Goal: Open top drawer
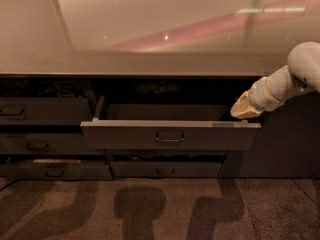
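The top drawer is the wide dark grey one at the centre, under the counter. It stands pulled out, with its flat tray showing behind the front. Its small loop handle sits at the centre of the front. My gripper comes in from the right on a white arm. It hovers just above the right end of the drawer front, close to its top edge. It holds nothing that I can see.
A glossy grey counter runs over the drawers. Narrower drawers stack at the left. A shorter drawer lies below the open one. Speckled floor with arm shadows lies in front.
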`<state>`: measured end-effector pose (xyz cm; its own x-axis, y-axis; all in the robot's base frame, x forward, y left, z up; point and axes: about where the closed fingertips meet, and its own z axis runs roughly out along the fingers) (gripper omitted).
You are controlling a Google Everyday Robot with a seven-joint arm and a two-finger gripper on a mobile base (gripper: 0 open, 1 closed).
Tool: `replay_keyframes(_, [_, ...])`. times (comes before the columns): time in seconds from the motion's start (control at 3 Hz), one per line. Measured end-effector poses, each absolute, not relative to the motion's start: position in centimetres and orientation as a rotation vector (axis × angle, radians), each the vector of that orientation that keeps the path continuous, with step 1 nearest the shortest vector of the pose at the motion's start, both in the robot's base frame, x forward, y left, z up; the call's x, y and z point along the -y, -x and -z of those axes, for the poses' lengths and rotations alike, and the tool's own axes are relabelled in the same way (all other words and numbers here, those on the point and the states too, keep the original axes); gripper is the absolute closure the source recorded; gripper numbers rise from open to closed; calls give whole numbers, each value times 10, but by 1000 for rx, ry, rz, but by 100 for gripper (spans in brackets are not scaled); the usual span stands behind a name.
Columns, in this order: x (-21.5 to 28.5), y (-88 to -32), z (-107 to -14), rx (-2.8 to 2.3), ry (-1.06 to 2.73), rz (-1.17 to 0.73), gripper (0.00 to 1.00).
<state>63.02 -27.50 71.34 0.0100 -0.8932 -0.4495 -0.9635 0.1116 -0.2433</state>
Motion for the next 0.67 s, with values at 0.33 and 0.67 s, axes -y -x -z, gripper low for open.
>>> replay_keyframes(0.33, [275,-630,-713,-1898,1801,-187,100])
replay_keyframes(0.67, [294,-641,-690,-1991,1768,-193,100])
